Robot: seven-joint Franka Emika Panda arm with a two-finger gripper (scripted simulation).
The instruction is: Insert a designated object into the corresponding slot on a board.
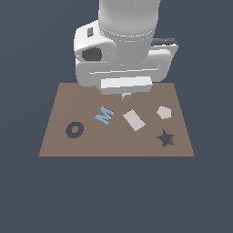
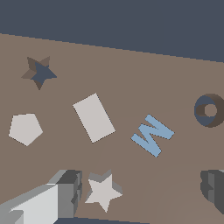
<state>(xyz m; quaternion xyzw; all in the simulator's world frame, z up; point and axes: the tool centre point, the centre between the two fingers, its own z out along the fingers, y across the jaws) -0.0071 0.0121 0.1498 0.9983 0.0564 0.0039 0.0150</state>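
above the far edge of the board, as the exterior view shows it, we are seeing the white arm hanging with its gripper pointing down at the brown panel. we are taking the blue m as our landmark. towards the exterior view's left of the m, the dark ring slot is sitting near the board's edge. just beside the m, on the exterior view's right, the white rectangle is lying tilted; beyond it the white pentagon is resting, and the dark star slot is lying near the board's corner on that side.

in the wrist view we are finding a white star lying on the board between the two grey fingers, near the m and the rectangle. the fingers are standing spread wide apart, released, neither one touching the star. the star slot is showing well apart from the white star, past the pentagon, and the ring slot is sitting beyond the m.
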